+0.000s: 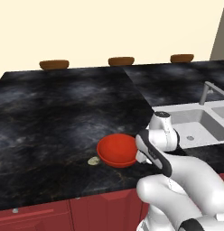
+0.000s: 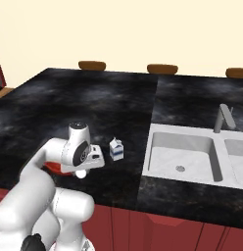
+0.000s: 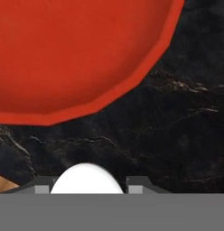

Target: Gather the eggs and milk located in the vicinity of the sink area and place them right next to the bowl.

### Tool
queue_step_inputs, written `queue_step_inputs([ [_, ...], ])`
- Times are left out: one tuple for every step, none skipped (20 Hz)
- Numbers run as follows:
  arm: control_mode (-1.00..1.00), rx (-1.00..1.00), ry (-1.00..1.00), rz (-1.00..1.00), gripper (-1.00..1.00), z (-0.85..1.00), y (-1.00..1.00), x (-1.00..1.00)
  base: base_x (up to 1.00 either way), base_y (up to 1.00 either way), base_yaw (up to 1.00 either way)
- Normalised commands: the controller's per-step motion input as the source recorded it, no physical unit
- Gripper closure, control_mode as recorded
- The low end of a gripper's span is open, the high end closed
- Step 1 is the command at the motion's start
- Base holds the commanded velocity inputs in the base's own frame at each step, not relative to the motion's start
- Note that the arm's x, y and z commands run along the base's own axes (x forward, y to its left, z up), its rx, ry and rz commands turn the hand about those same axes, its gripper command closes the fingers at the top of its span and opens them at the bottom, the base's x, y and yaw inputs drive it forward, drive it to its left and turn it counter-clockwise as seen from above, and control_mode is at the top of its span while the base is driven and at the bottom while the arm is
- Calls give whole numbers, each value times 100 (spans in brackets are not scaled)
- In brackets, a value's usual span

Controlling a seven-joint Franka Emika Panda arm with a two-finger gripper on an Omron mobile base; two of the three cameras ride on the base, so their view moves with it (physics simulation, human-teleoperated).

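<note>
Jaws grip the plain white egg [image 3: 86,179] just beside the glossy red bowl [image 3: 77,54].

Robot arm [image 1: 177,180]: glossy white, rounded link shells showing at the lower right of the left base view and the lower left of the right base view. A dark band is running along one link [image 1: 156,158], and a black joint ring is showing at the bottom edge [image 2: 33,242]. The wrist housing [image 2: 78,142] is capped by a grey disc, with a dark round face on its side.
</note>
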Motion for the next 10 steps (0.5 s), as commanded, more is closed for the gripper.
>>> queue_step_inputs([
  [-100,0,1,0,100,-44,0,6,0,0,0],
  [-100,0,2,0,100,-44,0,2,0,0,0],
  [-100,0,2,0,100,-43,0,0,0,0,0],
  [-100,0,4,0,100,-45,0,0,0,0,0],
  [-100,0,4,0,100,-46,0,0,0,0,0],
  [-100,0,5,0,100,-45,0,0,0,0,0],
  [-100,0,7,0,100,-49,0,0,0,0,0],
  [-100,0,6,0,100,-47,0,0,0,0,0],
  [-100,0,5,0,100,-46,0,0,0,0,0],
  [-100,0,3,0,100,-46,0,0,0,0,0],
])
